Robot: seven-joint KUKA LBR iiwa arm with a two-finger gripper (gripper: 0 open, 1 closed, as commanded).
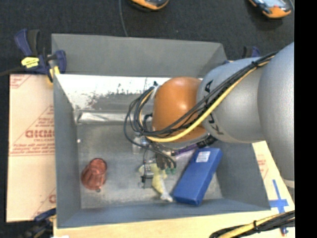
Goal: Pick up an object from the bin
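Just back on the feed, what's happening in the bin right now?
The arm has reached in from the view's right, and its claw is down near the floor of the grey metal bin, at the front middle. It sits right beside a pale yellowish lumpy thing, with a blue rectangular box just to that thing's right. A dark red cup-shaped thing lies apart toward the view's left. Whether anything is gripped cannot be told.

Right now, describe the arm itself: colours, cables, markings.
The arm is silver-grey and rounded, with black KUKA lettering. An orange dome cover caps the wrist. Black cables and one yellow cable loop round it. The tool below is small and dark.
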